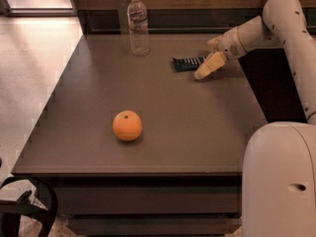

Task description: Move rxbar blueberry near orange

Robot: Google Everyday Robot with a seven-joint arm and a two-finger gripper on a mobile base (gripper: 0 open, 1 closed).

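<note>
The rxbar blueberry [188,63], a flat dark navy bar with white lettering, lies at the far right of the dark table [197,132]. My gripper [211,55] is at the bar's right end, low over the table. It is open, with one tan finger [209,66] touching or just over the bar's end and the other behind it. The orange [127,125] sits alone at the front left-centre of the table, far from both the bar and the gripper.
A clear water bottle [138,26] stands upright at the back of the table, left of the bar. My white arm [286,28] reaches in from the right, and my white base [279,181] fills the lower right. The table's right edge is near the gripper.
</note>
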